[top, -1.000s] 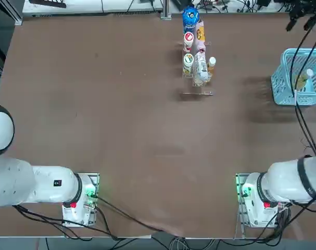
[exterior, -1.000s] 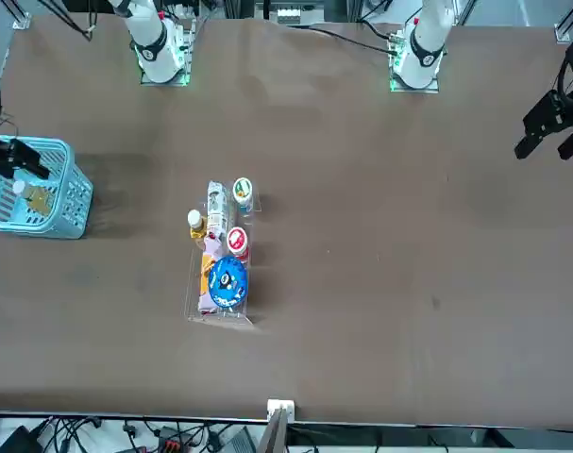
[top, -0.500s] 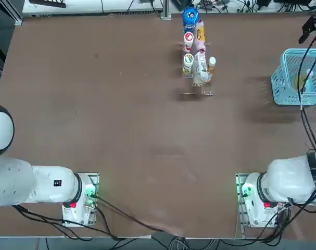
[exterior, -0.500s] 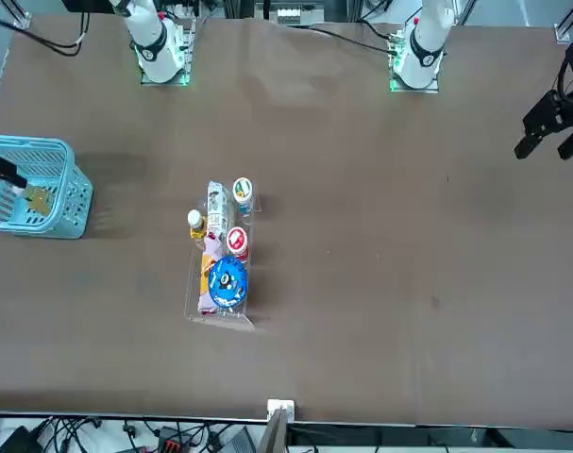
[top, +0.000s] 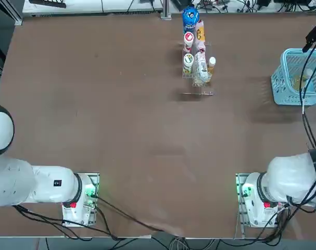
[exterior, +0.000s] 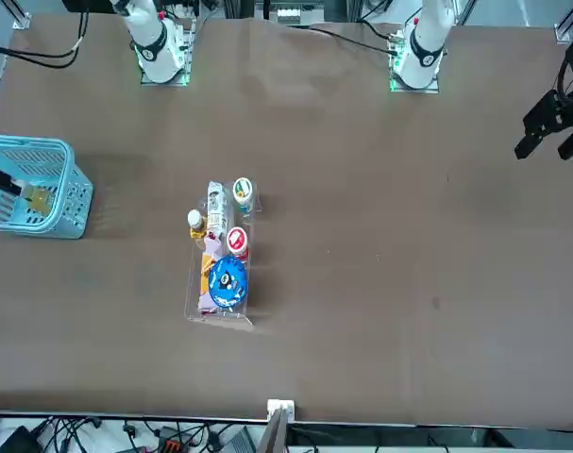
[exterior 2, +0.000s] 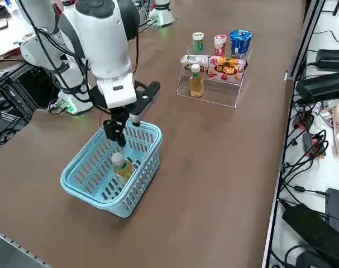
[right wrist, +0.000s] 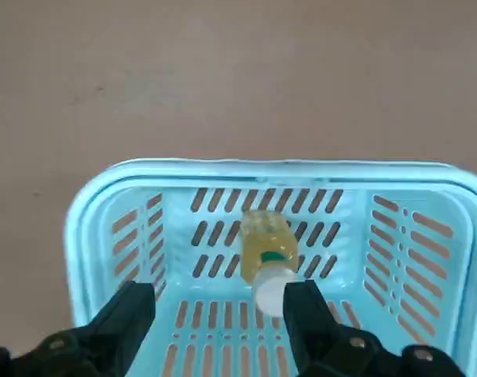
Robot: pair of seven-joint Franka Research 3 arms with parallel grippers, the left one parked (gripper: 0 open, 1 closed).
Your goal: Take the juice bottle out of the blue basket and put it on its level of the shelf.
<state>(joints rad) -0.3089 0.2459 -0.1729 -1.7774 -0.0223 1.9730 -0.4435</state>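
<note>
Since the earlier top view, the right gripper (right wrist: 219, 308) has shifted slightly back towards the arm bases. Its fingers stand spread, empty, above the blue basket (right wrist: 301, 167). Below them, inside it, lies the juice bottle (right wrist: 263, 239), off-centre towards one finger, cap end nearer; its long axis looks roughly square to the closing line.

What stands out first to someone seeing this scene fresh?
Most striking is the light blue slotted plastic basket near the robot's right side, with a small white-capped bottle of amber juice inside and the open black two-finger right gripper over it. Next, farther from the arms' bases, comes the clear acrylic stepped shelf, crowded with colourful packages, including a bright blue round-topped container and a second white-capped amber bottle.
</note>
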